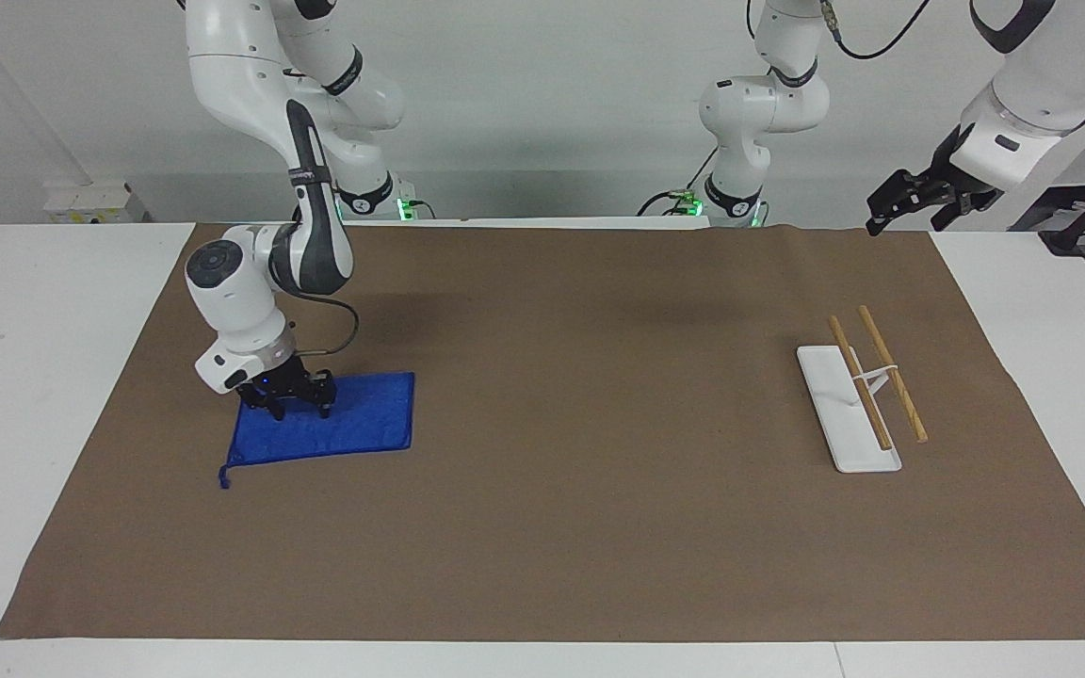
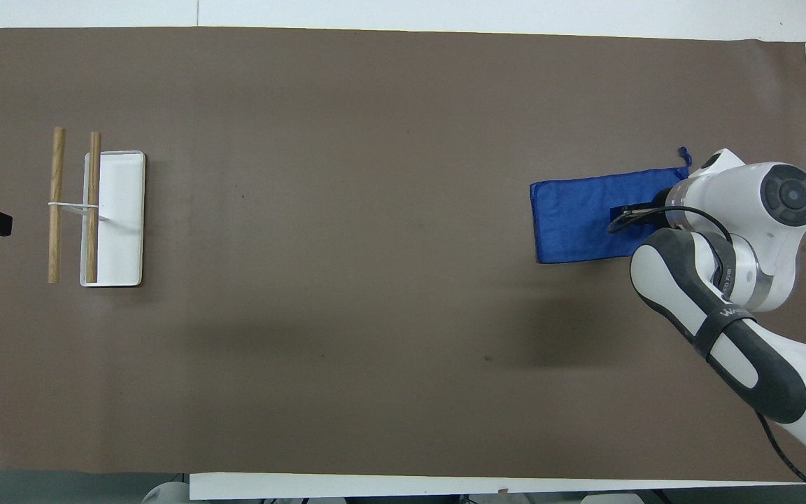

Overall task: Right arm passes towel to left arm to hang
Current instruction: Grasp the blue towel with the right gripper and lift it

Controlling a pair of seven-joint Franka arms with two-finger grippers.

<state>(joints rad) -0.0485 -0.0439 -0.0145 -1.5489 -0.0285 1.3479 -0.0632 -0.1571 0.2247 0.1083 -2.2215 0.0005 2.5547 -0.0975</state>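
- Your towel (image 1: 326, 421) lies flat on the brown mat (image 1: 561, 527), toward the right arm's end of the table, its long side running along the table's length. In the facing view it sits at about 9 o'clock from the mat's middle; in the overhead view, at about 3 o'clock.
- Its little loop tag (image 1: 223, 479) trails off the corner farthest from the robots, on the right arm's side, and rests on the mat.
- Your right gripper (image 1: 286, 408) is down on the towel about midway between its long edges, at the end nearer the right arm. The fingers (image 1: 323, 405) stand nearly wide open with their tips at the cloth; you cannot tell from here whether they have pinched any fabric.
- The right arm (image 1: 302, 254) folds down from its base at about 11 o'clock in the facing view, and a thin black cable (image 1: 347, 331) loops to its wrist.
- Your left gripper (image 1: 910, 202) hangs in the air by the middle of the mat's edge at the left arm's end, at about 2 o'clock in the facing view. The left arm (image 1: 1032, 94) waits there; its fingers stand fully open.
- The rack (image 1: 849, 408), a white base carrying two wooden rods (image 1: 891, 372), stands on the mat toward the left arm's end, well apart from the towel.
- The mat covers most of the white table (image 1: 24, 377).
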